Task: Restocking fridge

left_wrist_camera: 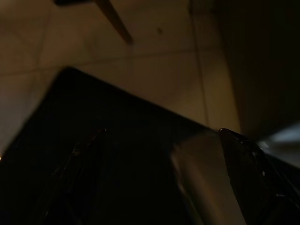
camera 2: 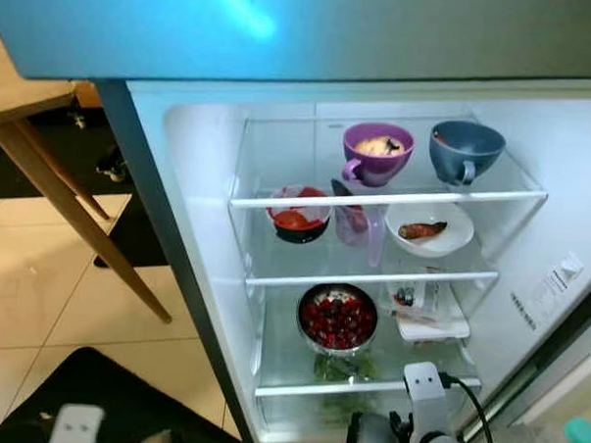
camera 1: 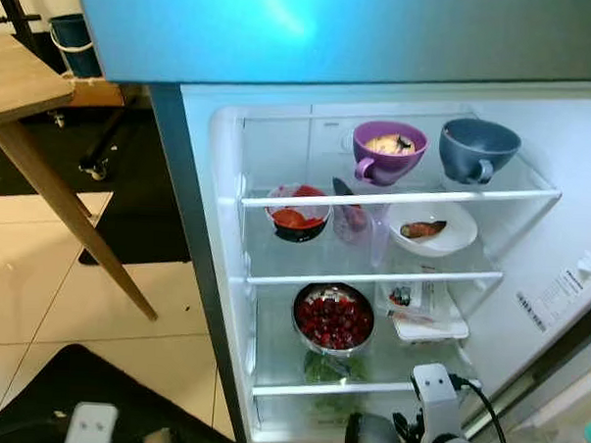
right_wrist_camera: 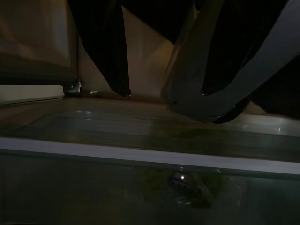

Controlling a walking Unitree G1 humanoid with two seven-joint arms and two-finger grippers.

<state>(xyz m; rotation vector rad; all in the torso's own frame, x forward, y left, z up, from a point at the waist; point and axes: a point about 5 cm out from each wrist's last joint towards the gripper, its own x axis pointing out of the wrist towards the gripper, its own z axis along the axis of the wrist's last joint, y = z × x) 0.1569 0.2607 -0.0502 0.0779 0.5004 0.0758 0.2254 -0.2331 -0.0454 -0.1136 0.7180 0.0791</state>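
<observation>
The open fridge [camera 1: 215, 277] is already well stocked: purple cup [camera 1: 388, 152] and blue cup [camera 1: 477, 148] on its top shelf, steel bowl of red fruit [camera 1: 333, 317] lower down. The right gripper [right_wrist_camera: 154, 91] hangs before the fridge's bottom drawer, fingers parted and empty, almost still. The left gripper [left_wrist_camera: 159, 168], well left of the fridge over a dark mat, looks spread and empty too.

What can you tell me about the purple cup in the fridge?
The purple cup is a wide, bowl-shaped mug that looks like glossy plastic or ceramic, with a loop handle on its lower left side. It stands upright on the top glass shelf, left of a blue-grey mug of the same shape, a small gap between them. Inside is something pale yellow with a dark bit on top; what food it is cannot be told.
</observation>
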